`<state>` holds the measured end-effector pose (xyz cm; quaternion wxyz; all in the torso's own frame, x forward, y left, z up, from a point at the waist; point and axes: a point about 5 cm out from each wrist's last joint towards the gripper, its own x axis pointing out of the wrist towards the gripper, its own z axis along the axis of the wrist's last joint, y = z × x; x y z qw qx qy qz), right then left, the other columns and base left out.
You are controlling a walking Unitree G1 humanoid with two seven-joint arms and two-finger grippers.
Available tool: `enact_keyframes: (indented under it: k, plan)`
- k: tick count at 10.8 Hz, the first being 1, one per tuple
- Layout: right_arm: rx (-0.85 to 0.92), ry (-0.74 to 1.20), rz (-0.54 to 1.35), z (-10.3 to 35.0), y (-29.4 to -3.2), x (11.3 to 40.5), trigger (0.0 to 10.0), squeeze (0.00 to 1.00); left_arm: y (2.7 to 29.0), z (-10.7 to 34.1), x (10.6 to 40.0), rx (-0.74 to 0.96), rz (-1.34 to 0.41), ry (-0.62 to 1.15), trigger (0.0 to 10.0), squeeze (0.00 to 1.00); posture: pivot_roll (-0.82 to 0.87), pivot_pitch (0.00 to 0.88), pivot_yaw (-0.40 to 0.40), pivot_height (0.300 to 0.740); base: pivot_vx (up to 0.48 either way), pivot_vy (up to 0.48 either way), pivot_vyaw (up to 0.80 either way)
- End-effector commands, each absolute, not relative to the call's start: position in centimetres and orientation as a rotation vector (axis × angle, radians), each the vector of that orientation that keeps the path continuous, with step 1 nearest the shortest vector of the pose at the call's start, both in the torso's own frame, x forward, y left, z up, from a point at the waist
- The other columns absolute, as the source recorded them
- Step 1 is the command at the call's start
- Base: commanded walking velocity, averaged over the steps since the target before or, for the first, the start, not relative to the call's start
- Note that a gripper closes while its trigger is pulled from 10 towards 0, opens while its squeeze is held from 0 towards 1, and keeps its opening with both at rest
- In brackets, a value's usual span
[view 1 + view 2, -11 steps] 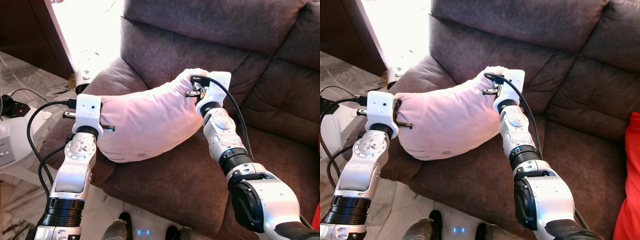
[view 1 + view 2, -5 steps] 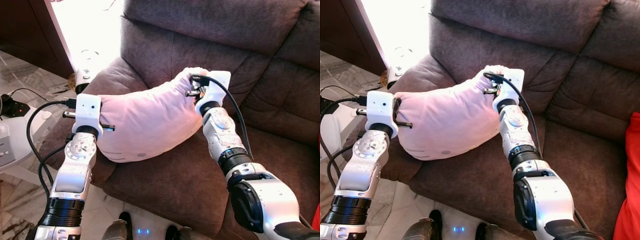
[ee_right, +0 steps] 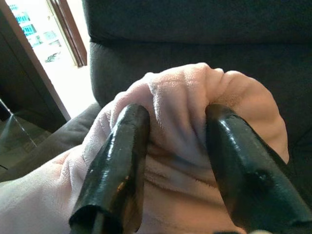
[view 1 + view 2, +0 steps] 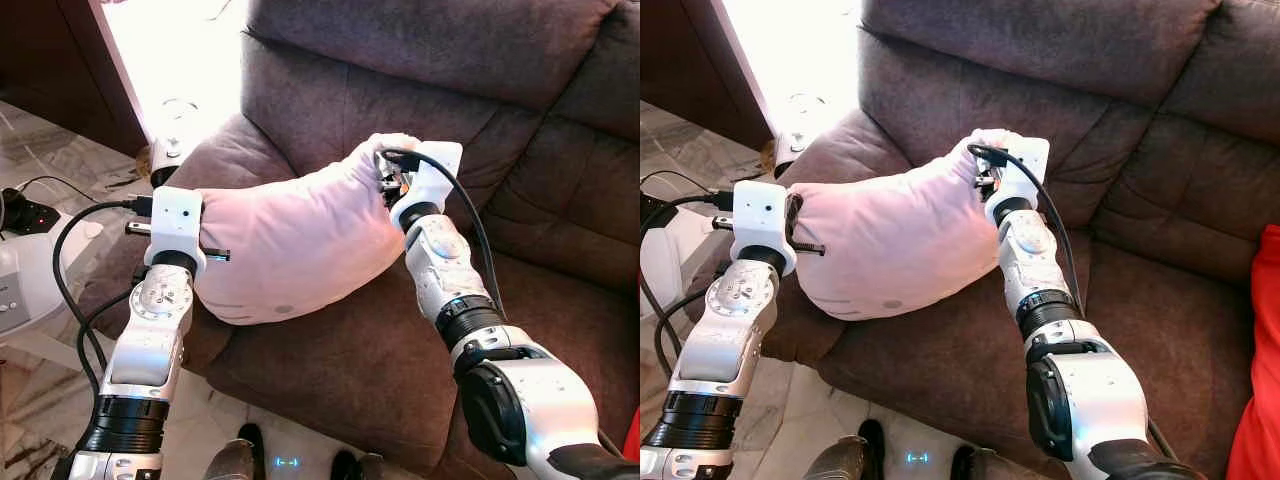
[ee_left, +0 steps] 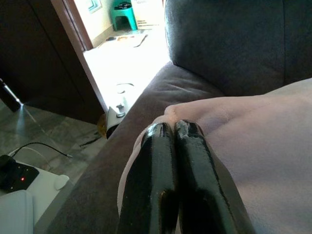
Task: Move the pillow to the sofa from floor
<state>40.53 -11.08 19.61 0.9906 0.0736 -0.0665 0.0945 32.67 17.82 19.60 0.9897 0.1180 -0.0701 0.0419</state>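
The soft pale-pink plush pillow (image 4: 290, 245) bunches between the right gripper (image 3: 173, 161) — a fold lying loose; the left gripper (image 5: 170, 146) pinches its opposite corner. Light, floppy — corners grip best.

We see the plump pale-pink plush pillow (image 4: 300, 245) lying lengthwise across the brown fabric sofa (image 4: 480, 60), corners bunched.

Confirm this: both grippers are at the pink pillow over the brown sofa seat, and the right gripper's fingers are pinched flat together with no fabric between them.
Not quite. The right wrist view shows the right gripper with its fingers apart, a thick fold of the pink pillow bunched between them. The rest stands: the left gripper grips the other end, over the brown sofa seat.
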Motion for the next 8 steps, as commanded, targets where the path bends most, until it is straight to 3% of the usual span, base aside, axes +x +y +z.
enact_keyframes:
  k: [1,4,5,6,8]
  plan:
    - [0.161,-0.112,0.205,19.1,-10.8,40.4,10.0,1.00,18.0,19.2,32.6,0.258,0.095,-0.125,10.0,0.00,0.22,0.248,-0.103,0.740,0.000,0.000,0.00]
    - [0.176,-0.136,0.209,19.6,-10.8,40.5,10.0,1.00,17.8,19.2,32.7,0.253,0.089,-0.129,10.0,0.00,0.22,0.246,-0.105,0.740,0.000,0.000,0.00]
    - [0.154,-0.181,0.193,20.6,-10.8,40.6,10.0,0.35,17.8,19.2,32.7,0.254,0.085,-0.127,10.0,0.00,0.22,0.245,-0.104,0.740,0.000,0.000,0.00]
    - [0.165,-0.202,0.193,21.0,-10.8,40.6,10.0,0.00,17.8,19.2,32.7,0.255,0.084,-0.127,10.0,0.00,0.22,0.245,-0.103,0.740,0.000,0.000,0.00]
    - [0.219,-0.345,0.127,24.0,-12.0,40.7,10.0,0.00,18.1,18.9,32.8,0.264,0.092,-0.105,10.0,0.00,0.22,0.244,-0.103,0.740,0.000,0.000,0.00]
